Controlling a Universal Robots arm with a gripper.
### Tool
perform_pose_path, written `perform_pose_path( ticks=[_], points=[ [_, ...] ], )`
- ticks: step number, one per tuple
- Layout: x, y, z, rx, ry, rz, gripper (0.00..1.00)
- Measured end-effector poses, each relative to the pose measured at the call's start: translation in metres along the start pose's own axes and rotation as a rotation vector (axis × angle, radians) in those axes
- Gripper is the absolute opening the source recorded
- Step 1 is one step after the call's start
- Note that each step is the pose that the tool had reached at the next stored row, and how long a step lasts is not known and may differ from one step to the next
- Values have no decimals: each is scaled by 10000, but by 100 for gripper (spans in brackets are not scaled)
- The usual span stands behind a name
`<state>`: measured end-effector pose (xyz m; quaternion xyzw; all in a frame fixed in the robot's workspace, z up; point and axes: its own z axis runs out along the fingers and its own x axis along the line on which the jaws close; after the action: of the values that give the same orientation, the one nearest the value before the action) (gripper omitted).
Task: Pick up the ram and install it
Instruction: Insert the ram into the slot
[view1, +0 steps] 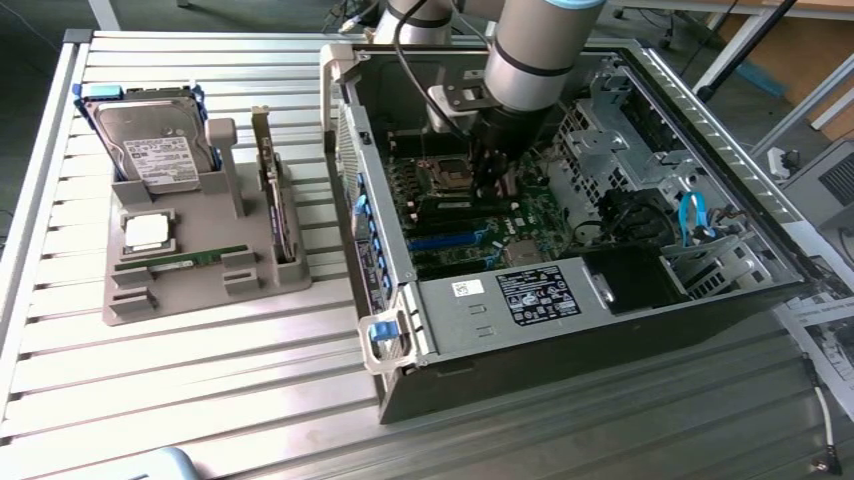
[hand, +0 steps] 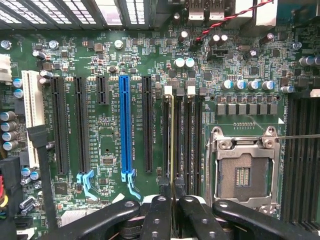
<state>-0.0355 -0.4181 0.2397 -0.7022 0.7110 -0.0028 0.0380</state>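
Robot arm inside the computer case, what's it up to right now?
The gripper is inside the open computer case, gripping the ram on edge over the memory slots beside the empty CPU socket. I cannot tell if it is seated. Another green stick lies in the grey tray.

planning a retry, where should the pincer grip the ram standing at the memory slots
Grip the ram by its two flat faces, just under the upper long edge, coming straight down onto the motherboard. It stands on edge along the slots, so only that thin edge is exposed; the pincer straddles it that way now.
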Motion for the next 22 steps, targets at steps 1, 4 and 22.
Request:
perform_pose_path(
  ticks=[1, 4, 22],
  points=[
    [0, -1, -12, 0, 11, -1, 13],
    [-4, -4, -72, 1, 54, -3, 13],
    [-4, -1, -78, 960, 43, -48, 13]
  ],
)
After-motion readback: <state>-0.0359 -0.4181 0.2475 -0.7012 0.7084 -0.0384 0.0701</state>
